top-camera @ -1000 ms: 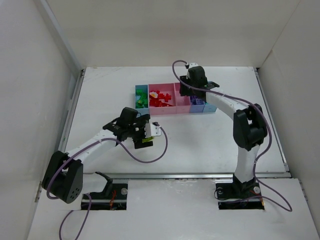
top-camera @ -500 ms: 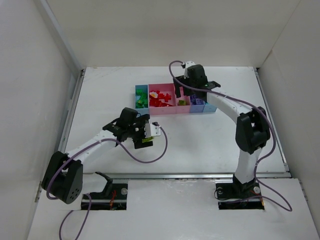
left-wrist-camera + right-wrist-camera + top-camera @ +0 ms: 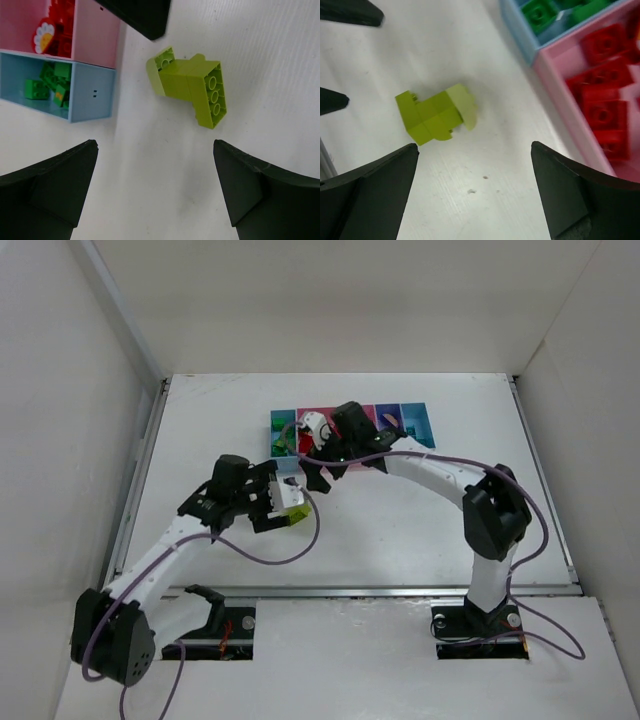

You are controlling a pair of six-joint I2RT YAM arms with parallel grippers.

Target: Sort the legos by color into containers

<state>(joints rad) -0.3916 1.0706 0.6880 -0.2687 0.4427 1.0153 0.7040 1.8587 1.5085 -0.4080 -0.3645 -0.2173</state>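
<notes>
One lime-yellow lego piece (image 3: 192, 90) lies loose on the table (image 3: 150, 200), just near of the containers (image 3: 92, 95), by the left light-blue bin; apparently the last item unsorted. Sorted: green legos (image 3: 47, 85) in that bin, red legos (image 3: 602, 90) in the wide pink one; other bins partly hidden. Left end effector (image 3: 155, 147) and right end effector (image 3: 474, 147): jaws apart, empty, both hovering over the piece.

Lime-green lego (image 3: 192, 92) with a paler lime end on white bench (image 3: 150, 170), green legos (image 3: 37, 87) in light blue bin (image 3: 91, 97), red legos (image 3: 605, 82) in pink bin (image 3: 95, 35), white-petalled yellow-centred flower piece (image 3: 44, 36), black fingers (image 3: 50, 185), purple cables (image 3: 285, 558)
</notes>
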